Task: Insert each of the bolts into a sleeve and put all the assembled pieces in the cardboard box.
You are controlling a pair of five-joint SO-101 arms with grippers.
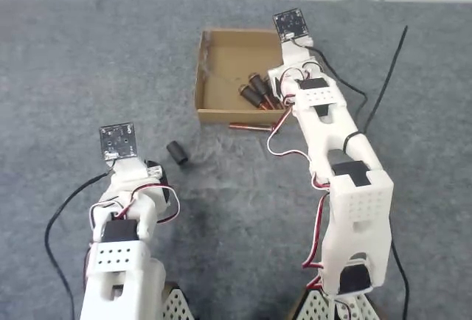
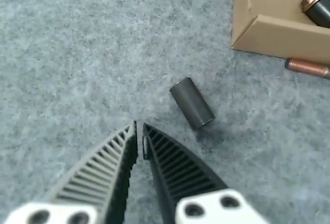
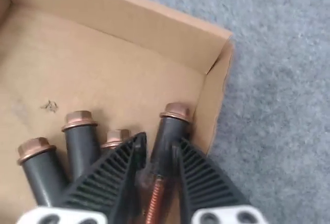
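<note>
- The cardboard box lies open on the grey felt-like table cover; every place below is given from this box.
- The right gripper hangs inside the box, close to its right wall, and its fingers are on either side of an assembled piece, a dark sleeve with a copper bolt head.
- Three other assembled pieces lie side by side on the box floor, just beside that one, with their heads towards the far wall.
- A loose bolt lies on the cover just outside the box's near wall, parallel to it.
- A loose sleeve lies on its side near the box's near-left corner, apart from the bolt.
- The left gripper hovers outside the box, just beside the loose sleeve, its fingers almost together and holding nothing.
</note>
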